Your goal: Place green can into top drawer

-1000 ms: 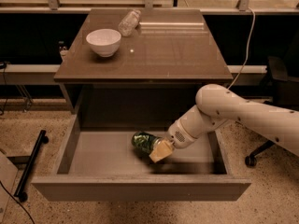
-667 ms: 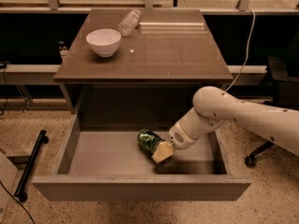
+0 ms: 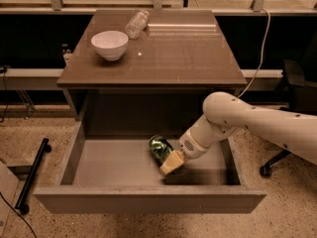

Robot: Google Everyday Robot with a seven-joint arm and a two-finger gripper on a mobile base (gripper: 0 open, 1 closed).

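Reaching into the open top drawer [image 3: 114, 163] from the right, the gripper [image 3: 172, 163] sits low inside, the green can [image 3: 159, 147] touching its upper-left side, long axis slanting back-left crosswise to it. Whether the gripper clasps the can cannot be told; the can's near end is hidden.

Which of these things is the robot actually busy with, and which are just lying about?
In the job: green can, lying in the open top drawer; pincer, in the drawer beside it.
Lying about: white bowl, clear plastic bottle, both on the cabinet top.
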